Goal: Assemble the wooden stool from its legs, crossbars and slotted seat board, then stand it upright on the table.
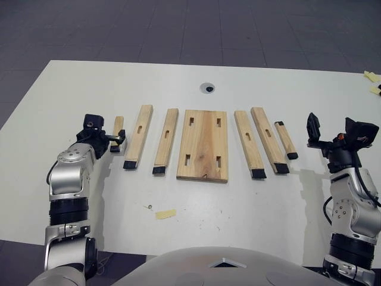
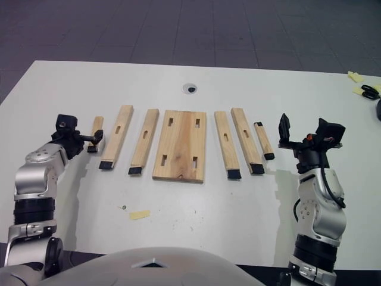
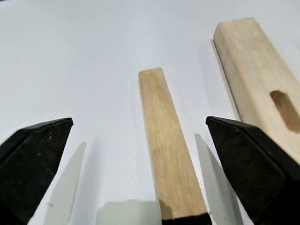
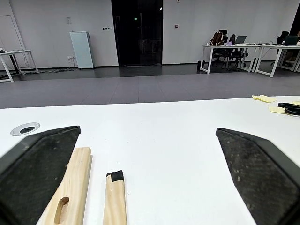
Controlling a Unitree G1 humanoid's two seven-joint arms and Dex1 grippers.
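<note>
The slotted seat board lies flat in the middle of the white table. Two slotted legs lie to its left and two more to its right, all with black ends toward me. A short crossbar lies at the far left, another at the far right. My left gripper is open and low over the table, its fingers on either side of the left crossbar near its black end, not touching it. My right gripper is open and empty, raised right of the right crossbar.
A round cable hole sits in the table beyond the seat board. A scrap of yellow tape lies near the front edge. Yellow notes and scissors lie at the far right corner. Bare table surrounds the row of parts.
</note>
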